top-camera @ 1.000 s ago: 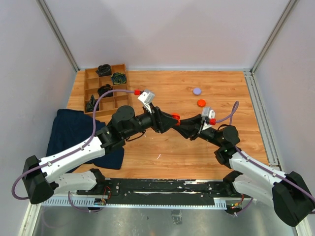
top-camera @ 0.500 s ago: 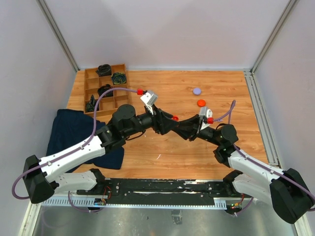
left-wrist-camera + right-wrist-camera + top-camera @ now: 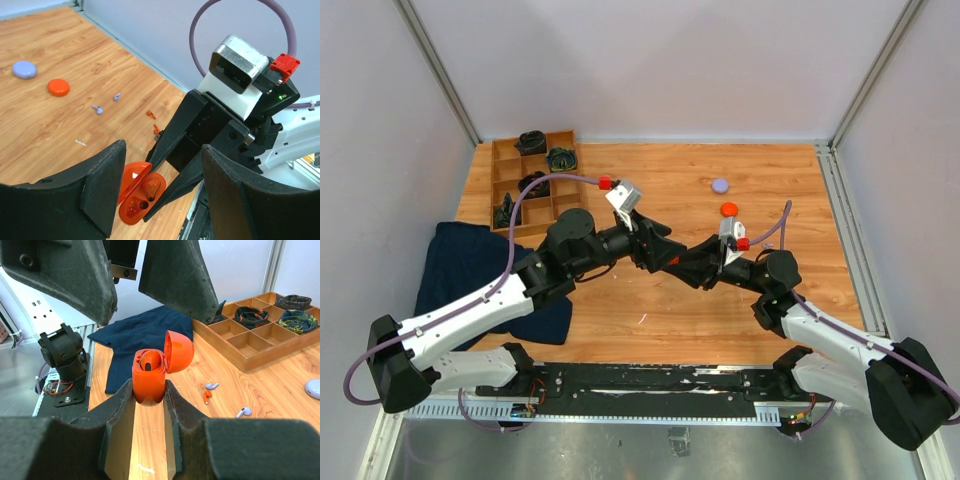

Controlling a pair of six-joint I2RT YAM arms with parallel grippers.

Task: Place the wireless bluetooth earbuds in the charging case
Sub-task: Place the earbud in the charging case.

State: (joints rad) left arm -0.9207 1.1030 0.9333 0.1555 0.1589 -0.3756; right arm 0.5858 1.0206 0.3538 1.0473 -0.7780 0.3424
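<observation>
My right gripper [image 3: 149, 391] is shut on the orange charging case [image 3: 149, 382], held upright above the table with its lid [image 3: 179, 351] swung open. One orange earbud [image 3: 149, 360] sits in a socket of the case [image 3: 140, 197]; the socket beside it looks empty. My left gripper [image 3: 162, 195] is open, with its fingers [image 3: 102, 190] on either side of the case and not touching it. Loose earbuds lie on the wood: four lavender [image 3: 97, 109] [image 3: 116, 96] and three orange [image 3: 150, 114] [image 3: 156, 129]. In the top view the grippers [image 3: 678, 258] meet mid-table and hide most of the case.
A flat orange disc [image 3: 728, 209] and a lavender disc [image 3: 720, 185] lie at the back right. A wooden compartment tray [image 3: 533, 180] with black coiled bundles stands at the back left. A dark blue cloth [image 3: 470, 270] lies under the left arm.
My left gripper's jaws have spread wider. The right gripper has shifted a little and the right wrist has turned. The orange spot between the grippers in the top view is smaller.
</observation>
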